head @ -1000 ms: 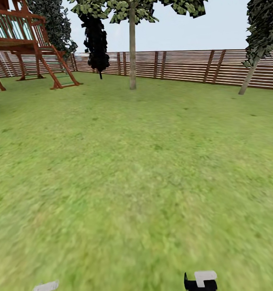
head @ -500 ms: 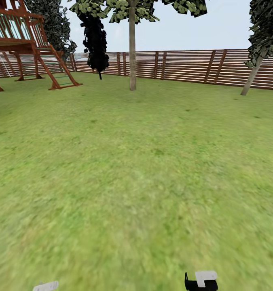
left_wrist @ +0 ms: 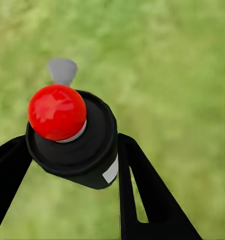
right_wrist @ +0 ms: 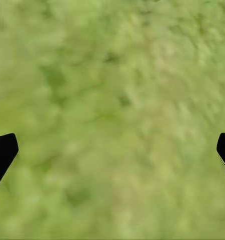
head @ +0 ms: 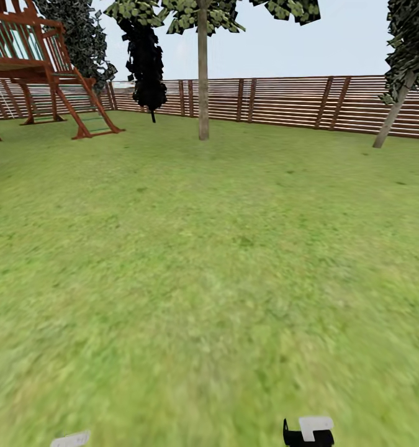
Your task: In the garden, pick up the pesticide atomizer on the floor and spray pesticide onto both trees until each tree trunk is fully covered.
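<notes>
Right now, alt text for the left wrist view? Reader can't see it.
The left gripper holds a small black spray bottle with a round red top and a white label patch, one black finger on each side of it. Blurred green grass lies behind.

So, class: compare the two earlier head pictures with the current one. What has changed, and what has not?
The whole head view has shifted slightly: the tree trunk, fence and play frame sit a little lower, the leaning tree further right. That is camera movement; nothing in the garden moved. Unchanged: the left gripper holds the pesticide atomizer, and the right gripper is open above the grass.
</notes>
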You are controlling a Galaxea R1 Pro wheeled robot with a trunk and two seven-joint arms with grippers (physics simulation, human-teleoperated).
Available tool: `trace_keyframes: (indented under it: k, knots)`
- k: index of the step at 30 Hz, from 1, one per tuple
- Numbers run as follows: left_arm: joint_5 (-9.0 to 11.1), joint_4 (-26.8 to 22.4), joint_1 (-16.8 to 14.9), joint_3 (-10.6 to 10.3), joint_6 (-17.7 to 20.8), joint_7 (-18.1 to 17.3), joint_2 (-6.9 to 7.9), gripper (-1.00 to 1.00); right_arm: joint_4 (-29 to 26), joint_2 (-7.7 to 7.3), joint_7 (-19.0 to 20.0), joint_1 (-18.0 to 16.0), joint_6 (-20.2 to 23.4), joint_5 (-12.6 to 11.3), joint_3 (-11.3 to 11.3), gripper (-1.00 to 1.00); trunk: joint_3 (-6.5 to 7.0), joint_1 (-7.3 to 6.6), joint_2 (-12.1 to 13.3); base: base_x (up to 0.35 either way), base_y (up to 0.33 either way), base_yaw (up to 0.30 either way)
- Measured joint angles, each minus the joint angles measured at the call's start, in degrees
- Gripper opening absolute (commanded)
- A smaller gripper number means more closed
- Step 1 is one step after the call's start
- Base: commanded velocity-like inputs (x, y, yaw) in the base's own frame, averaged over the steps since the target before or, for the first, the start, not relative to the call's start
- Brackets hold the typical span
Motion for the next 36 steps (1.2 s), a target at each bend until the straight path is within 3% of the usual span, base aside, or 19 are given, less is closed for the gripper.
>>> trace_keyframes:
  k: [36]
  knots:
    - [0.0, 0.0, 0.0, 0.0, 0.0, 0.0, 0.02, -1.0, 0.0, -0.09, 0.2, 0.0, 0.0, 0.2, 0.0, 1.0, 0.0, 0.0, 0.0, 0.338, 0.0, 0.0]
